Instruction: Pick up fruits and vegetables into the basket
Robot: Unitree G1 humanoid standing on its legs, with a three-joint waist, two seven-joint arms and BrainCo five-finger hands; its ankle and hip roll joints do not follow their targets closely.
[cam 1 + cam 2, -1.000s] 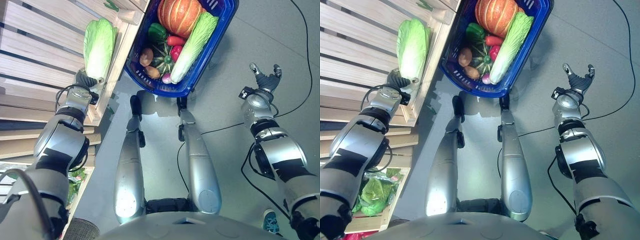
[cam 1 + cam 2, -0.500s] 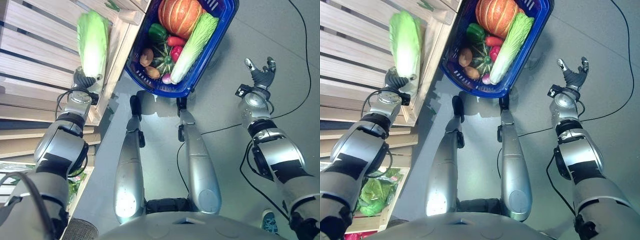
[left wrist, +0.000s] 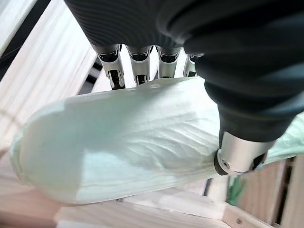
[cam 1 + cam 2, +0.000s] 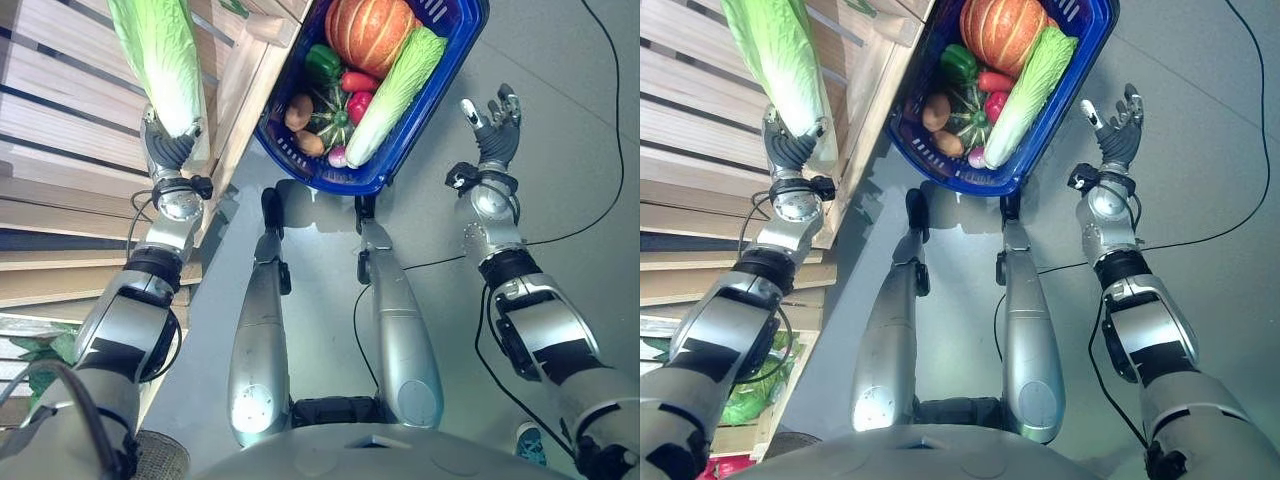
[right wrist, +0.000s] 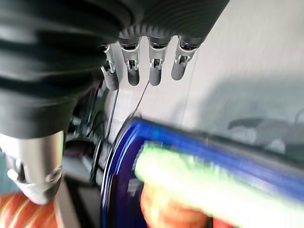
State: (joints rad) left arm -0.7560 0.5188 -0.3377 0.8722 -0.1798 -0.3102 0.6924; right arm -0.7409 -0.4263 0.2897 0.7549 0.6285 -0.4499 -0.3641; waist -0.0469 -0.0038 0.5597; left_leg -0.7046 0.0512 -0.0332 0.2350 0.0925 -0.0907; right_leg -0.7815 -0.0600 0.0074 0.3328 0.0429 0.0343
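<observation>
My left hand (image 4: 168, 148) is shut on the base of a long pale green napa cabbage (image 4: 158, 55), which stands raised above the wooden shelves; fingers and thumb wrap the cabbage (image 3: 123, 142) in the left wrist view. The blue basket (image 4: 452, 60) stands on the floor ahead, holding an orange pumpkin (image 4: 372, 27), another napa cabbage (image 4: 396, 92), a green pepper, a striped squash, a potato and red pieces. My right hand (image 4: 492, 128) hangs open beside the basket's right rim, holding nothing; its straight fingers (image 5: 152, 61) show above the basket rim (image 5: 114, 166).
Slatted wooden shelves (image 4: 70, 150) fill the left side, their edge close to the basket. A crate with leafy greens (image 4: 750, 390) sits low on the left. Grey floor (image 4: 570, 190) spreads on the right.
My left hand has lifted the cabbage up and away from the shelf edge, turning it more upright. My right hand has moved left and forward, closer to the basket's right rim.
</observation>
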